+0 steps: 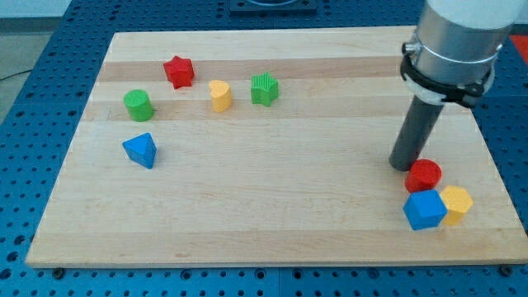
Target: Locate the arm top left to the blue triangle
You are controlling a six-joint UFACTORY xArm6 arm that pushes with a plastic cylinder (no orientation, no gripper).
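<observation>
The blue triangle point(140, 150) lies on the wooden board point(272, 206) at the view's left. My tip point(404, 166) rests on the board far to the view's right of it, touching or almost touching the left side of a red cylinder point(423, 175). The dark rod rises from there to the grey arm body at the view's top right.
A green cylinder point(139, 105), a red star point(178, 71), a yellow heart-shaped block point(219, 95) and a green block point(264, 89) sit above and to the right of the triangle. A blue cube point(425, 209) and a yellow block point(455, 204) lie below the red cylinder.
</observation>
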